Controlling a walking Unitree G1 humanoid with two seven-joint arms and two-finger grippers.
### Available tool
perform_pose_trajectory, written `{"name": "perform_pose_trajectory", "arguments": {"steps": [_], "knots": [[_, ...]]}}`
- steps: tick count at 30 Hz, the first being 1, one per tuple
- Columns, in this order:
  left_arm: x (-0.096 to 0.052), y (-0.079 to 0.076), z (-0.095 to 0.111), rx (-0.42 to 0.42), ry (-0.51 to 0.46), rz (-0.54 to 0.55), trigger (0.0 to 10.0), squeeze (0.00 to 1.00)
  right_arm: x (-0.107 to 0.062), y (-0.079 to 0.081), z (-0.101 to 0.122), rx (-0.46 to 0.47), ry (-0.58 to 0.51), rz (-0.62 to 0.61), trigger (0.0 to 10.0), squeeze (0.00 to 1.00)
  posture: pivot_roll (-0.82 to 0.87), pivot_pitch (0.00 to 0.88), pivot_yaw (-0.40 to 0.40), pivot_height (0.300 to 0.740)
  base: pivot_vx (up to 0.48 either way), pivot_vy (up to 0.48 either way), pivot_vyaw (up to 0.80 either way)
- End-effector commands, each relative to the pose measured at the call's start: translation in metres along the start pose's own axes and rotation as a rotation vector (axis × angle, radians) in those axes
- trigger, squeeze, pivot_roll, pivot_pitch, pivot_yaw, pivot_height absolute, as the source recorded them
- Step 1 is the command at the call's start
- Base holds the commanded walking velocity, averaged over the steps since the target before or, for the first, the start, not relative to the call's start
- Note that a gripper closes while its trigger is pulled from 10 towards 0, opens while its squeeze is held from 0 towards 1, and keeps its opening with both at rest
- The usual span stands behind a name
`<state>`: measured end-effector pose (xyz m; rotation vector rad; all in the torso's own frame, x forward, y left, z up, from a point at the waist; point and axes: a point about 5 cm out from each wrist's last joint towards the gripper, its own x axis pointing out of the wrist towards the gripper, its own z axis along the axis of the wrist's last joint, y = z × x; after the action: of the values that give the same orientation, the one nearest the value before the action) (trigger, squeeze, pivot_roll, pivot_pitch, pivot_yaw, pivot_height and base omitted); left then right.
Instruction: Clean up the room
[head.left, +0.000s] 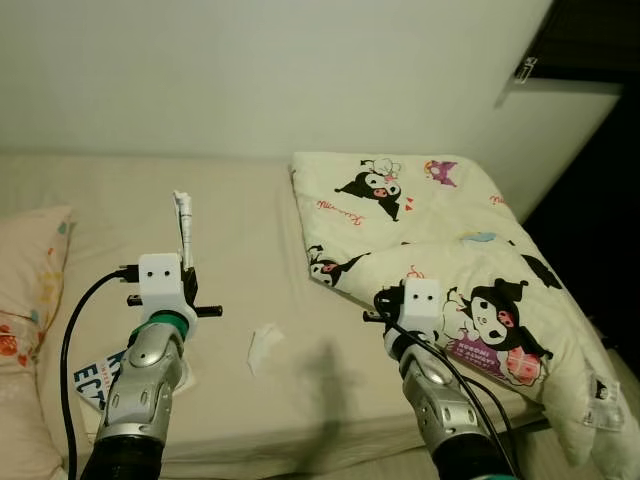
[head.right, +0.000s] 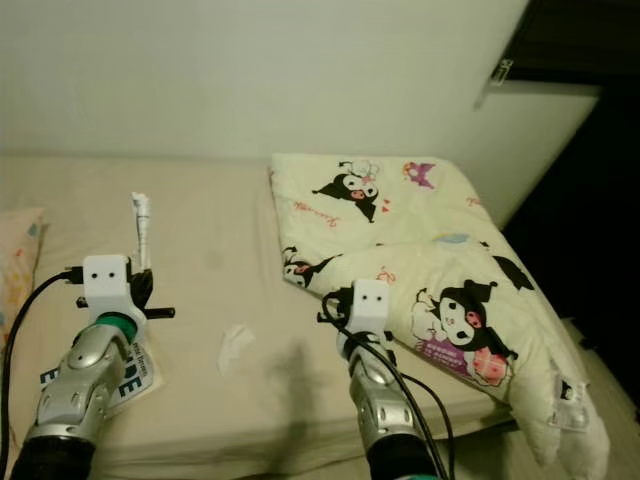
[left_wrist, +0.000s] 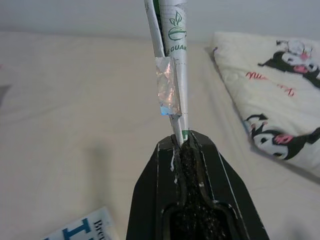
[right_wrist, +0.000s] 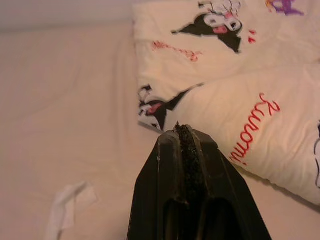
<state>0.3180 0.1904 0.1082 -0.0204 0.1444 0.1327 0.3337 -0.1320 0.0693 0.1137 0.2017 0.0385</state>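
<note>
My left gripper (left_wrist: 182, 142) is shut on a long silver wrapper (left_wrist: 172, 60) with green print, holding it upright above the bed (head.left: 230, 230); the same wrapper (head.left: 184, 225) sticks up over my left wrist. A crumpled white tissue (head.left: 263, 345) lies on the sheet between my two arms, and the tissue (right_wrist: 67, 210) also shows in the right wrist view. My right gripper (right_wrist: 184, 132) is shut with nothing in it, hovering near the edge of the folded blanket (head.left: 440, 250).
A cream blanket with black cartoon figures covers the right half of the bed. A patterned pillow (head.left: 30, 290) lies at the left. A blue-and-white printed packet (head.left: 95, 375) rests on the sheet under my left arm. A dark gap (head.left: 600, 200) runs along the bed's right side.
</note>
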Motion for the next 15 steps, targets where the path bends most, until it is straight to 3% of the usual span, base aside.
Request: {"name": "perform_pose_trajectory", "arguments": {"steps": [1,6,10,15], "knots": [[0.0,0.0,-0.006,0.034,0.025,0.008,10.0,0.0,0.001,-0.004,-0.001,-0.003,0.013,-0.014,10.0,0.0,0.08,0.0,-0.051,0.74,0.0,0.0,0.0],[0.006,0.0,-0.005,0.079,0.016,0.019,10.0,0.0,0.001,-0.002,0.001,-0.097,0.01,0.03,10.0,0.0,0.09,0.0,-0.033,0.74,0.0,0.0,0.0],[0.002,-0.007,-0.006,0.125,0.001,-0.024,10.0,0.0,-0.01,-0.002,-0.017,-0.058,0.048,0.032,10.0,0.0,0.1,0.0,-0.036,0.74,0.0,0.0,0.0],[-0.005,0.001,-0.01,0.099,0.001,-0.001,10.0,0.0,-0.013,-0.006,-0.025,-0.022,0.068,0.026,10.0,0.0,0.11,0.0,-0.05,0.74,0.0,0.0,0.0]]}}
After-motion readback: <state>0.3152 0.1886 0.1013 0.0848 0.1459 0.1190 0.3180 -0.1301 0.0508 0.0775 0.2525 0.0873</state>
